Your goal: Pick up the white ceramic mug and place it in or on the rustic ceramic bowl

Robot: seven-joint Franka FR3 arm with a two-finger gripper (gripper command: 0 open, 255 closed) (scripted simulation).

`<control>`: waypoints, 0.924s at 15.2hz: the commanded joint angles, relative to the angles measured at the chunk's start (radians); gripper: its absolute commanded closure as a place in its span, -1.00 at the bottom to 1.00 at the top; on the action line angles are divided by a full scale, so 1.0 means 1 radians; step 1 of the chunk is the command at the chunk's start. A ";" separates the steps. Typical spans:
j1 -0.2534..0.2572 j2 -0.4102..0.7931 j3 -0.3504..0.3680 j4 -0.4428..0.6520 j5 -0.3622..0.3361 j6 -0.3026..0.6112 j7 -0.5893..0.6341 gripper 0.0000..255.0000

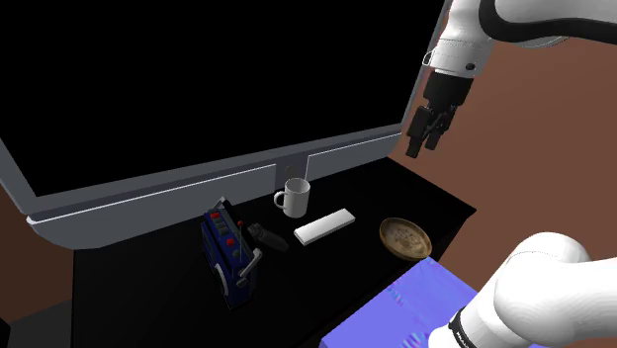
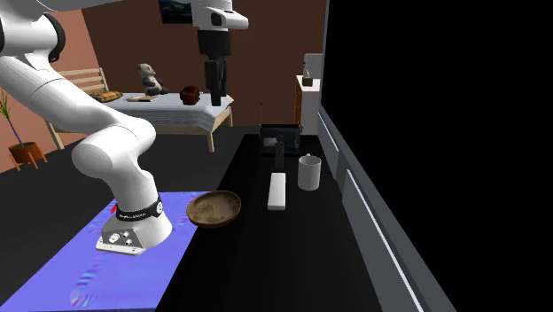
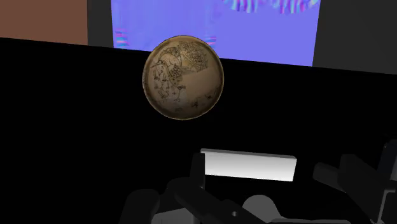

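Hand (image 1: 423, 138) open and empty high above; white bar (image 1: 324, 226) lies between mug (image 1: 295, 197) and bowl (image 1: 405, 237)

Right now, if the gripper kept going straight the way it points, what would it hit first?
Most likely the black tabletop, close to the white flat block. The gripper hangs high, pointing down; depth is unclear, so the block itself could come first.

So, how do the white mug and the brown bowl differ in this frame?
The mug is plain white; the bowl is brown with dark markings inside. The mug is tall and narrow with a handle; the bowl is wide, shallow and handleless. The mug stands farther from the stand than the bowl. Both sit upright on the black table.
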 commanded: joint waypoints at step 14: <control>0.033 0.299 0.040 -0.106 0.019 0.505 -0.034 -1.00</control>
